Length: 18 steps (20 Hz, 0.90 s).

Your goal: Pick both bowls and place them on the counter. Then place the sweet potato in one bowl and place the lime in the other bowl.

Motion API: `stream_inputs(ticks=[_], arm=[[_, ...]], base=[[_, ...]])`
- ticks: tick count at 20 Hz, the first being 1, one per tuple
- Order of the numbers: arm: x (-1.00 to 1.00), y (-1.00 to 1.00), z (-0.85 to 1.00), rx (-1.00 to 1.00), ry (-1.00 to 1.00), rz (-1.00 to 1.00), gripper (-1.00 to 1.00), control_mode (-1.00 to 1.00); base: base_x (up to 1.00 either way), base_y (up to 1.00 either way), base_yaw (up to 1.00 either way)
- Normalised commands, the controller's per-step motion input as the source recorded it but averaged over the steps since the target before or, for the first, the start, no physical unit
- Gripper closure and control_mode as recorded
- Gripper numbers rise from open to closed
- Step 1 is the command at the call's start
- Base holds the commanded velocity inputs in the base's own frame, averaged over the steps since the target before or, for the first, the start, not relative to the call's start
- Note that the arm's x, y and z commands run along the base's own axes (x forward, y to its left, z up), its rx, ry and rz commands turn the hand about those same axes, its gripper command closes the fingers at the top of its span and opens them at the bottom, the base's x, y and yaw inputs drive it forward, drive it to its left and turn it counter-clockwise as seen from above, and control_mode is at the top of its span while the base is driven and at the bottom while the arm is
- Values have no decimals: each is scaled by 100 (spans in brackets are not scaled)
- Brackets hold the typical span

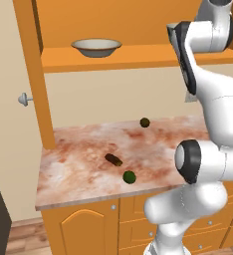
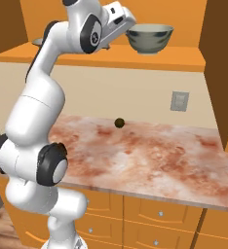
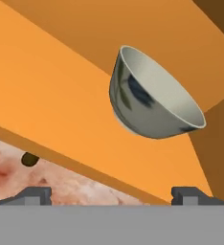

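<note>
The deeper grey-green bowl (image 2: pixel 150 38) stands on the orange shelf, and in the hand view this bowl (image 3: pixel 150 98) lies ahead and slightly right. My gripper (image 3: pixel 111 196) is open and empty, a short way in front of it at shelf height; its hand (image 2: pixel 121 19) sits just left of the bowl. The cream bowl (image 1: pixel 96 47) rests on the shelf's left part. On the marble counter (image 1: pixel 78 169) lie the dark brown sweet potato (image 1: pixel 113 159) and, near the front edge, the bright green lime (image 1: pixel 129 177).
A dull olive-brown ball (image 1: pixel 145 122) sits near the counter's back wall, the same ball (image 2: pixel 119 123) showing in the right base view. A wall outlet (image 2: pixel 179 101) is above the counter. An orange upright post (image 1: pixel 36 74) bounds the shelf on the left.
</note>
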Motion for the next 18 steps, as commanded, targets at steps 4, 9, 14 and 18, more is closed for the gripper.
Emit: stream_inputs(ticks=[4, 9, 14, 18], arm=[[13, -10, -6, 0, -4, 8, -100, -100], [23, -8, 9, -3, -2, 1, -100, -100], [28, -2, 3, -8, 0, 0, -100, -100], [39, -6, 1, -9, 0, 0, -100, -100]], base=[[0, 0, 0], [0, 0, 0], [0, 0, 0], [0, 0, 0]])
